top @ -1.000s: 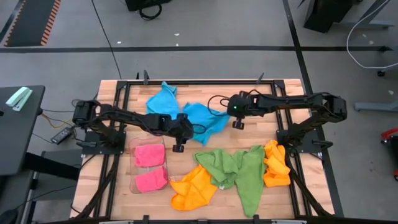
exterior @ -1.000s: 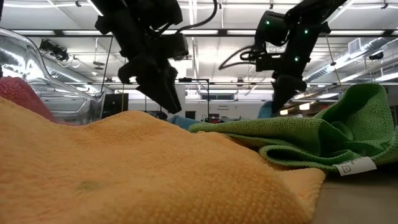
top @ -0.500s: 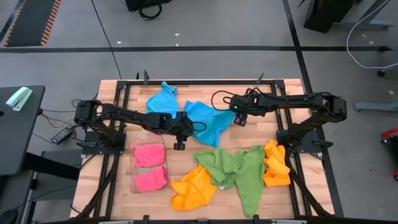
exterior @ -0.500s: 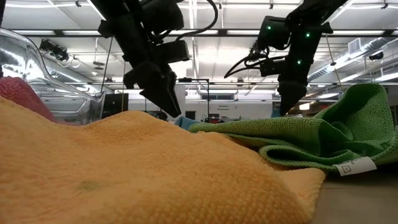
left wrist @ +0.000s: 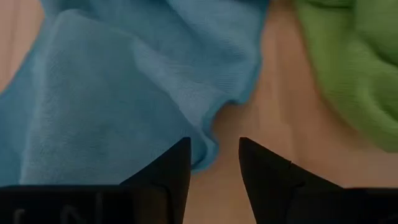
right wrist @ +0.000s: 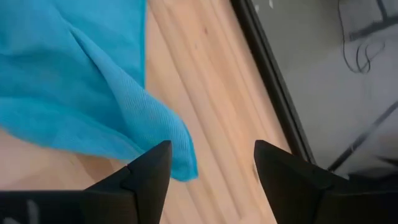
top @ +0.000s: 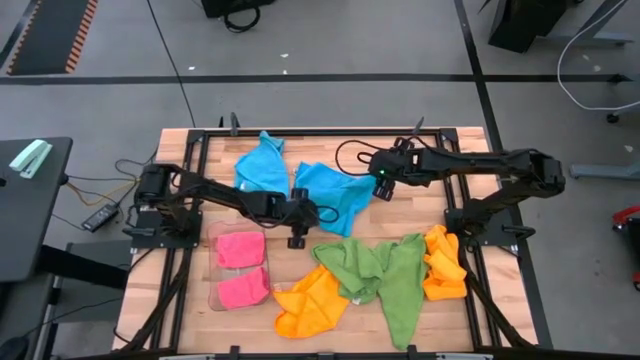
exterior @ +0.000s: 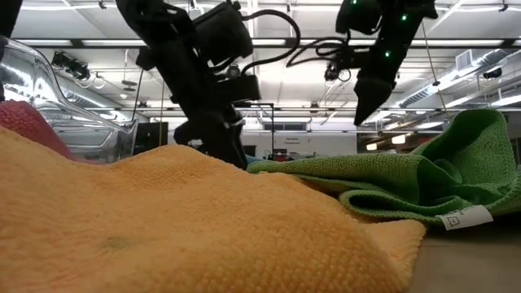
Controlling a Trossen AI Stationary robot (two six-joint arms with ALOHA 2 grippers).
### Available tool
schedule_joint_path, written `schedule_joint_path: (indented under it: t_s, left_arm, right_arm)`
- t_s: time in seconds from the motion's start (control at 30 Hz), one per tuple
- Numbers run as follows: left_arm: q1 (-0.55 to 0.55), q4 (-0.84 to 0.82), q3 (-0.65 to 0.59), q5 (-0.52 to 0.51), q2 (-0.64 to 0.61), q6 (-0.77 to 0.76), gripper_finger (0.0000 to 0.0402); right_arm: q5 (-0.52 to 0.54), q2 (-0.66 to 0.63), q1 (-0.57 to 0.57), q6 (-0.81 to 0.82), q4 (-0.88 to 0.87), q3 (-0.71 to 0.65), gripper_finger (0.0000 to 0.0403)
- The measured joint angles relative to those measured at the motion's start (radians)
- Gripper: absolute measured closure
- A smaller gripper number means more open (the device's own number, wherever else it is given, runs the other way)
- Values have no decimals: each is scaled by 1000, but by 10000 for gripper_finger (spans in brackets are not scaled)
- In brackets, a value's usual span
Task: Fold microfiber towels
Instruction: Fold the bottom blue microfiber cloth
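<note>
High view is showing the left gripper (top: pixel 297 240) hanging low by the near corner of a sky blue towel (top: pixel 330 192) lying flat mid-table; its fingers (left wrist: pixel 165 177) are standing apart, gripping nothing, the towel's corner lying just ahead of them. The right gripper (top: pixel 379 188) is hovering at that towel's far right corner, fingers (right wrist: pixel 146 177) spread wide and empty. Another blue towel (top: pixel 261 160), green towels (top: pixel 385 268), orange towels (top: pixel 312 300) and pink towels (top: pixel 240 268) are lying around them.

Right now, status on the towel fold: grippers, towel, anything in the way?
Left gripper open, low over the blue towel corner. Right gripper open, empty, at its far edge. Towel unfolded, crumpled. Green towel lies close alongside.
</note>
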Motion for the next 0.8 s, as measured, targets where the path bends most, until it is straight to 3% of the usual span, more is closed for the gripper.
schedule_joint_path:
  t_s: [0.13,0.23,0.3,0.43,0.6,0.8]
  left_arm:
    - [0,27,0,-24,2,8,293]
    - [0,1,14,-12,1,29,363]
    - [0,-20,44,18,1,29,388]
    - [-6,-53,126,126,1,29,392]
    - [-21,-92,224,296,2,1,391]
    - [-33,-177,303,321,3,0,392]
  right_arm:
    - [-61,-16,31,-35,72,0,165]
    - [-182,-15,48,-76,152,-10,165]
    - [-261,-15,57,-99,239,-38,165]
    - [-380,-14,60,-127,347,-98,166]
    - [-408,-14,56,-99,368,-165,166]
    - [-433,-14,56,-85,368,-210,166]
